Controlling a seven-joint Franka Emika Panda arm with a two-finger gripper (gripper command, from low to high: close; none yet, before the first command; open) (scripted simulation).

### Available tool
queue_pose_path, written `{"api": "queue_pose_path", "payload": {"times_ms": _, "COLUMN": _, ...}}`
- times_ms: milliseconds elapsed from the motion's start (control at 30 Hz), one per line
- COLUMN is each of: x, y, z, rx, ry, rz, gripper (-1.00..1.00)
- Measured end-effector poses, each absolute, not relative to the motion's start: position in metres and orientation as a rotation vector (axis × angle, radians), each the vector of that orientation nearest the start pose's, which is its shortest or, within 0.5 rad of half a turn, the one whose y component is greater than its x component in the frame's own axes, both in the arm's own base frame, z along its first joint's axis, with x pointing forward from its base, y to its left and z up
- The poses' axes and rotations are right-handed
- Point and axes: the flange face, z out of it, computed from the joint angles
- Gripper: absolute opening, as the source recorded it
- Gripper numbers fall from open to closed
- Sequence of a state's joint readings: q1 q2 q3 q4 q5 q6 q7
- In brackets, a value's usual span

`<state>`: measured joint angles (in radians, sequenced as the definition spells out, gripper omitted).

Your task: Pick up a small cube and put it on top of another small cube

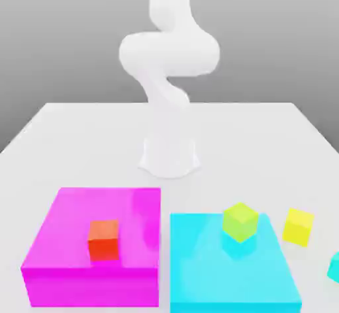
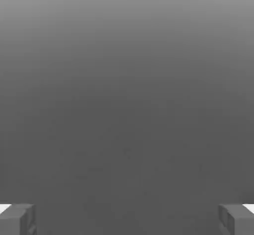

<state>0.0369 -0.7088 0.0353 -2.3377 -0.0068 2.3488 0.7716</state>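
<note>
A small red cube (image 1: 104,239) rests on top of the big magenta block (image 1: 93,265) at the exterior view's left. A small lime-green cube (image 1: 240,222) sits on the big cyan block (image 1: 232,278). A small yellow cube (image 1: 298,227) stands on the white table to the exterior view's right, and a teal cube (image 1: 334,267) is cut off by the right edge. In the hand view my gripper (image 2: 127,220) is open, its grey fingers (image 2: 18,220) far apart with nothing between them, facing plain grey background.
The white arm's base (image 1: 169,154) stands mid-table behind the two blocks, and its links (image 1: 169,53) rise out of the top of the exterior view. The white table (image 1: 66,146) stretches behind the blocks.
</note>
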Motion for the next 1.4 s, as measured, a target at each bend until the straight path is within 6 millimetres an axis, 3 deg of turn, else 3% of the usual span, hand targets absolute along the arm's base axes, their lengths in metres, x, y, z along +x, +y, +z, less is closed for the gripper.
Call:
{"api": "queue_pose_path", "payload": {"times_ms": 167, "x": 0.424, "y": 0.102, "z": 0.559, "rx": -2.778, "ry": 0.677, "rz": -0.774, "gripper": 0.00}}
{"api": "queue_pose_path", "payload": {"times_ms": 267, "x": 0.432, "y": 0.143, "z": 0.494, "rx": -2.886, "ry": 0.509, "rz": -0.660, "gripper": 0.00}}
{"api": "queue_pose_path", "payload": {"times_ms": 367, "x": 0.427, "y": 0.182, "z": 0.429, "rx": -2.976, "ry": 0.326, "rz": -0.539, "gripper": 0.00}}
{"api": "queue_pose_path", "payload": {"times_ms": 500, "x": 0.401, "y": 0.228, "z": 0.343, "rx": -3.062, "ry": 0.066, "rz": -0.366, "gripper": 0.00}}
{"api": "queue_pose_path", "payload": {"times_ms": 600, "x": 0.364, "y": 0.262, "z": 0.283, "rx": -3.097, "ry": -0.166, "rz": -0.227, "gripper": 0.00}}
{"api": "queue_pose_path", "payload": {"times_ms": 733, "x": 0.311, "y": 0.285, "z": 0.211, "rx": -3.108, "ry": -0.419, "rz": -0.042, "gripper": 0.00}}
{"api": "queue_pose_path", "payload": {"times_ms": 800, "x": 0.304, "y": 0.286, "z": 0.186, "rx": -3.106, "ry": -0.448, "rz": -0.011, "gripper": 0.00}}
{"api": "queue_pose_path", "payload": {"times_ms": 933, "x": 0.302, "y": 0.286, "z": 0.141, "rx": -3.106, "ry": -0.457, "rz": 0.000, "gripper": 0.00}}
{"api": "queue_pose_path", "payload": {"times_ms": 967, "x": 0.301, "y": 0.286, "z": 0.135, "rx": -3.106, "ry": -0.459, "rz": 0.000, "gripper": -1.00}}
{"api": "queue_pose_path", "payload": {"times_ms": 1200, "x": 0.301, "y": 0.286, "z": 0.135, "rx": -3.107, "ry": -0.459, "rz": 0.000, "gripper": -1.00}}
{"api": "queue_pose_path", "payload": {"times_ms": 1400, "x": 0.303, "y": 0.287, "z": 0.191, "rx": -3.107, "ry": -0.466, "rz": 0.000, "gripper": -1.00}}
